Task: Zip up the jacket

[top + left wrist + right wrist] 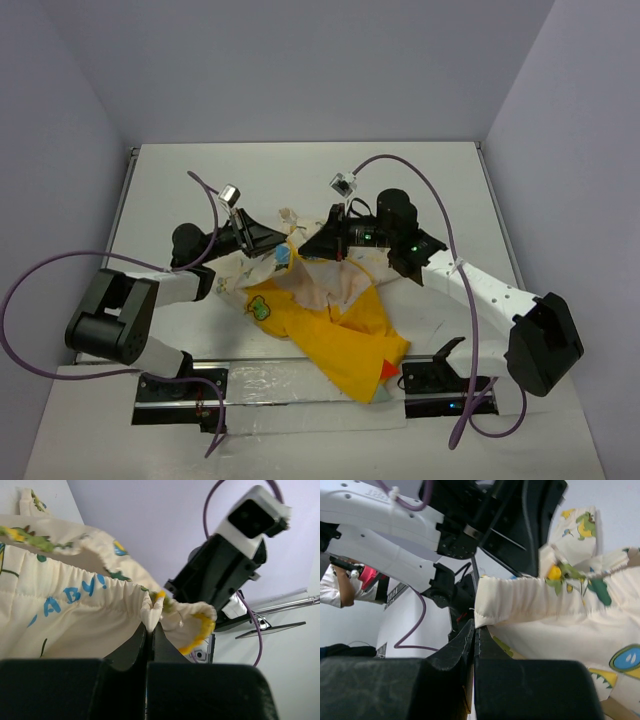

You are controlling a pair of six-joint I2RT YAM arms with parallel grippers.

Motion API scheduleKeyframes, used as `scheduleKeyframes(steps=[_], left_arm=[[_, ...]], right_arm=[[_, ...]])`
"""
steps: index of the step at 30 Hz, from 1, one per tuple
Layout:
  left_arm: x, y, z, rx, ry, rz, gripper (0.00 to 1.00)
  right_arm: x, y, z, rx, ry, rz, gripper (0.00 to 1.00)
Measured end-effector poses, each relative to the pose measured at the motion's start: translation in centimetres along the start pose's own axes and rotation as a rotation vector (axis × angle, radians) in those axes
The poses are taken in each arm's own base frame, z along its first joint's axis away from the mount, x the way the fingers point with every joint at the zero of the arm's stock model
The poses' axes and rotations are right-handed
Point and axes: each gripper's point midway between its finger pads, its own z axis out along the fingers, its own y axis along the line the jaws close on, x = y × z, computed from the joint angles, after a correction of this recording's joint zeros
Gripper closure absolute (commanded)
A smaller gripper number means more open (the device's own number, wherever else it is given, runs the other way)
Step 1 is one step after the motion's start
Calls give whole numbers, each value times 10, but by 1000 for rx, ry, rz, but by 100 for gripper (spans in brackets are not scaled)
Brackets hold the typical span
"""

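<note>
The jacket [335, 335] lies crumpled in the middle of the table: bright yellow outside with a green patch [262, 308] and a red tip [389, 370], cream cartoon-printed lining [320, 280] turned up. My left gripper [283, 240] is shut on a fold of the cream hem [151, 611] and holds it raised. My right gripper [312, 246] is shut on the cream edge [482, 617] close beside it. In the left wrist view the right arm [220, 575] stands just behind the cloth. The zipper is hidden in the folds.
The white table [300, 170] runs back to purple walls. Both arm bases [180, 395] sit on a metal rail at the near edge. Purple cables [40, 290] loop off each arm.
</note>
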Motion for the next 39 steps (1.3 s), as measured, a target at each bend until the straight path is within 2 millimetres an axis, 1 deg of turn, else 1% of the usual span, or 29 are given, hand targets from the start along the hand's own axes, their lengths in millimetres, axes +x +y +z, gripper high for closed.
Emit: scheduleKeyframes(steps=[2,5,10,17,25,31,39], left_arm=[[2,4,2,-5,7,-6,100],[4,7,6,-8,21,-15,100],[2,6,14,-1,31,-12,100],[-3,5,18,3,24,-8,100],[-6,13,20,-13,12,-43,100],[-8,11,21,-8,10,-46,100],[-10,9,22,-4,8,-42,100]], right_arm=[[-6,7,0,-14,-7,-25,100],[-7,9,1,-19,-5,-35,100],[-4,7,0,-10,8,-27,100],[3,-5,-2,70,42,-32,100],[-4,-16,-22,241,38,-107,100],[-4,-21,-36,321,37,-132,100],[-1,-37,-52,426,45,-134,100]])
